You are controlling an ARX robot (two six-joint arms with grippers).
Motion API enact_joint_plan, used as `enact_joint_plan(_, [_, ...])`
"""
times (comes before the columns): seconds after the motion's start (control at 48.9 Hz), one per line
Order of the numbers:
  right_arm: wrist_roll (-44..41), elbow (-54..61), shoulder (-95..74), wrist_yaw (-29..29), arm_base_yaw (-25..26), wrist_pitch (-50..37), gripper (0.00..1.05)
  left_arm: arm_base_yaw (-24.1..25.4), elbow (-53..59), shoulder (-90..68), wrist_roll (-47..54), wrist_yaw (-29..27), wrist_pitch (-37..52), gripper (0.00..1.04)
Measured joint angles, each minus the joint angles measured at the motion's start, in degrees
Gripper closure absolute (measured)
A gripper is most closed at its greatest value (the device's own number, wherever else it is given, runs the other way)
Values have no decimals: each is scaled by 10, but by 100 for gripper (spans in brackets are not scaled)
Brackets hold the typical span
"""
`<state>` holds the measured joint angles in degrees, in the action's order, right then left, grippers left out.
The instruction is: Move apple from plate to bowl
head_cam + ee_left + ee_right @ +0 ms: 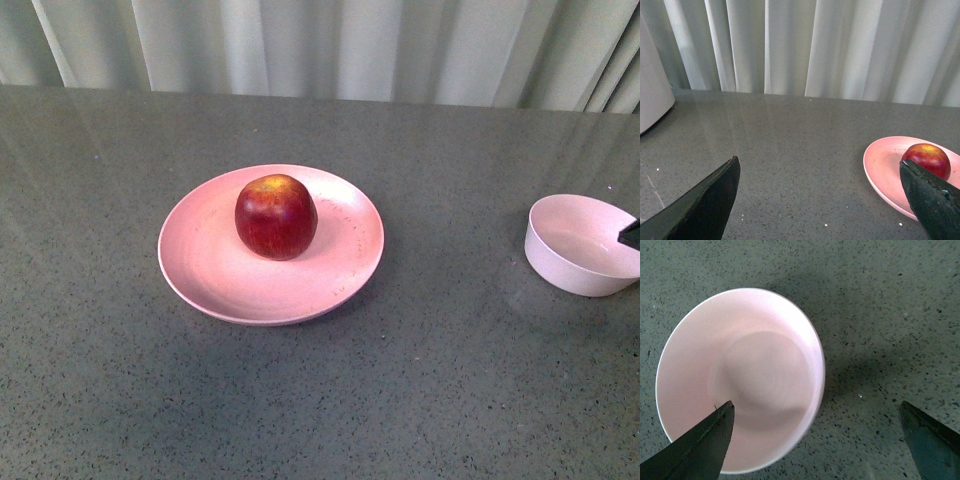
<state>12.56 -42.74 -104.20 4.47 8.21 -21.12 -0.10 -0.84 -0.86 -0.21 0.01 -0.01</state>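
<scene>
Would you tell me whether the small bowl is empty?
Empty: the bowl shows a bare bottom; the apple sits on the plate.

Light: we see it soft and even.
Shadow: faint, beside the bowl [750,375], under the right gripper [816,407].
Focus: its fingertips [705,445] look slightly blurred.

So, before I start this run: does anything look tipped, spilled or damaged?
Nothing stands out. The apple sits stem end up on the plate, the bowl stands upright and empty off to the robot's right, and the table shows no spill or damage.
</scene>
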Motion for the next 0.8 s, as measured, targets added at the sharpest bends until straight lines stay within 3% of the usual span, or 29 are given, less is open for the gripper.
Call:
enact_joint_plan(0.204, [32, -45, -50, -24, -20, 17, 12, 0, 0, 0, 0, 0, 0, 9])
enact_joint_plan(0.613, [62, -58, -68, -30, -28, 40, 85, 0, 0, 0, 0, 0, 0, 9])
enact_joint_plan(0.797, [68, -58, -63, -19, -41, 43, 103, 0, 0, 0, 0, 0, 0, 9])
